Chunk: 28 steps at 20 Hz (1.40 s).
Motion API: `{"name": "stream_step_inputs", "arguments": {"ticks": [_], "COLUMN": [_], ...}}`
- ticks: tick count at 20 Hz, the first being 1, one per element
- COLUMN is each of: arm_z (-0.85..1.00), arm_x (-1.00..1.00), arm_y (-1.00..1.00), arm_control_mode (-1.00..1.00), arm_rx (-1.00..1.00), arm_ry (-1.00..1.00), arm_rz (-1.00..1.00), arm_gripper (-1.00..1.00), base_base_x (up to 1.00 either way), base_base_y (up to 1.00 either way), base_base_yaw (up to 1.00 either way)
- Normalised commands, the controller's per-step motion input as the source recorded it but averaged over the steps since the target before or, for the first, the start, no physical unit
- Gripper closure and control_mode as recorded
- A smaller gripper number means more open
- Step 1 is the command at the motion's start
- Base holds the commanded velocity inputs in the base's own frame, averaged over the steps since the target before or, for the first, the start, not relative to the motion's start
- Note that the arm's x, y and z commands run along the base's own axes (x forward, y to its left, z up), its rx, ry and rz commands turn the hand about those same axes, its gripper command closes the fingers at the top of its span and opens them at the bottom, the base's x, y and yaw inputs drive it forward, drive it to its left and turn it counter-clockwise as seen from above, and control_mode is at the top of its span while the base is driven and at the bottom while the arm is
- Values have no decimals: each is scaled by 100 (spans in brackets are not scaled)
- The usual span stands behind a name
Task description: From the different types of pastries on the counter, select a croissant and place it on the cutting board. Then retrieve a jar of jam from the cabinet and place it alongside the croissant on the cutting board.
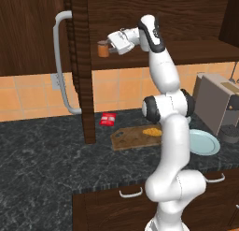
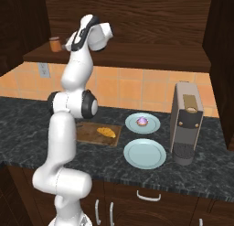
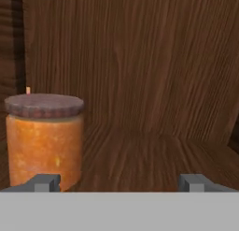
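The two-finger end effector (image 1: 110, 46) is raised into the open dark brown wood-grain wall cabinet (image 1: 32, 33), jaws spread wide and gripping nothing. Just ahead of it, toward its left fingertip (image 3: 44, 182), the small squat jar of jam with orange-brown contents and a dull grey-brown lid (image 3: 44, 141) stands upright on the cabinet shelf (image 3: 154, 162), its axis vertical, not between the fingers. Far below the end effector on the black marbled stone bench (image 2: 27, 124), the lumpy golden-yellow croissant (image 2: 106, 131) lies on the flat brown wooden cutting board (image 2: 89, 134), its long axis running roughly along the board's length
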Motion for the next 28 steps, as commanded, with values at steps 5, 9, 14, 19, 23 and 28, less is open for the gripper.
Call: {"name": "stream_step_inputs", "arguments": {"ticks": [5,9,14,19,23,28], "arm_z": [0,-60,-76,-1,44,5], "arm_x": [12,-26,-80,-38,-3,-32], "arm_y": [13,6,-5,26,63,43], "arm_control_mode": [-100,-100,-100,-100,-100,-100], "arm_rx": [6,7,7,7,16,2], "arm_ry": [1,2,0,4,14,11], "arm_rz": [18,19,13,0,-8,-5], "arm_gripper": [-100,-100,-100,100,100,100], "base_base_x": [0,0,0,0,0,0], "base_base_y": [0,0,0,0,0,0], "base_base_yaw": [0,0,0,0,0,0]}}
